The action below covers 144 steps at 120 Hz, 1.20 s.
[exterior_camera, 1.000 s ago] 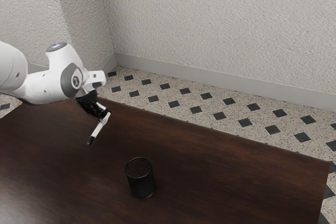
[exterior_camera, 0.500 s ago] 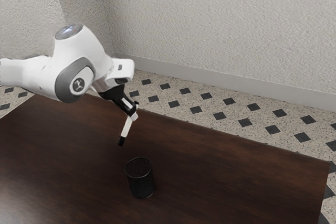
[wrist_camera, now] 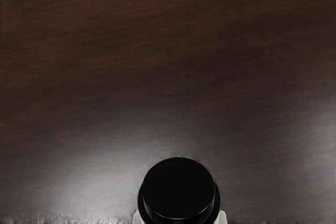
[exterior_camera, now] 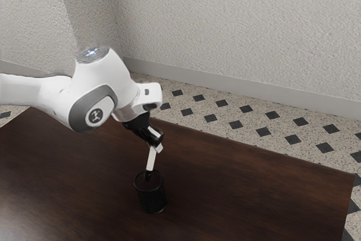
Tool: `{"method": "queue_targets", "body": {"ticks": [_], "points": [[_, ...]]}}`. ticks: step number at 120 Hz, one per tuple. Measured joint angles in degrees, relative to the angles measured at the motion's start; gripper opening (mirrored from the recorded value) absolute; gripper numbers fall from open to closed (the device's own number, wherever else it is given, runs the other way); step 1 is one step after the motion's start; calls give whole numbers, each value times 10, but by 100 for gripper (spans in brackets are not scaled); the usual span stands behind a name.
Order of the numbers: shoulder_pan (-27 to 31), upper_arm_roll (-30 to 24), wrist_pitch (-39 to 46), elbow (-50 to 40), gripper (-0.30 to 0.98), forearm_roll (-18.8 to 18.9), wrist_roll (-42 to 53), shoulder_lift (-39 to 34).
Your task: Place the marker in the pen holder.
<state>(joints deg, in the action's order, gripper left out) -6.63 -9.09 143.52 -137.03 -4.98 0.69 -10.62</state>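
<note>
pen holder (exterior_camera: 152,200): on table (exterior_camera: 242,187) | marker (exterior_camera: 151,160): lower end at pen holder's mouth

Soft, even light washes the pale, textured wall (exterior_camera: 237,32) in the exterior view, falling to a duller grey where it turns toward the exterior view's left. The white arm (exterior_camera: 104,77) stands out brightly, a bluish-white glint on its glossy rounded cap (exterior_camera: 92,54). Below, the dark brown table (exterior_camera: 254,196) lies dim, with a pale sheen at the exterior view's lower left. The marker's (exterior_camera: 151,160) white barrel shows bright above the pen holder (exterior_camera: 153,198), which sinks into near-black. In the wrist view, whitish glare pools on the table beside a round black shape (wrist_camera: 178,187), its edge thinly lit.
</note>
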Motion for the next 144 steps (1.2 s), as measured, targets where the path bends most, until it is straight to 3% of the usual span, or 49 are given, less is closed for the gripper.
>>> {"method": "queue_targets", "body": {"ticks": [33, 62, 85, 96, 104, 110, 121, 131, 144], "points": [[1, -2, 25, -23, -10, 3, -51, 14], [12, -2, 49, -19, -10, 39, -74, 38], [15, 0, 54, -19, 32, 32, -66, 27], [15, 7, 40, -14, 45, 34, -61, 4], [14, 48, 21, -3, 51, 34, -59, -13], [16, 93, -9, 43, 55, 33, -56, -14], [17, 133, -147, 245, 60, 41, -58, 16], [17, 144, -260, 360, 63, 61, -61, 38], [-8, 131, -357, 436, 65, 74, -74, 52]]}}
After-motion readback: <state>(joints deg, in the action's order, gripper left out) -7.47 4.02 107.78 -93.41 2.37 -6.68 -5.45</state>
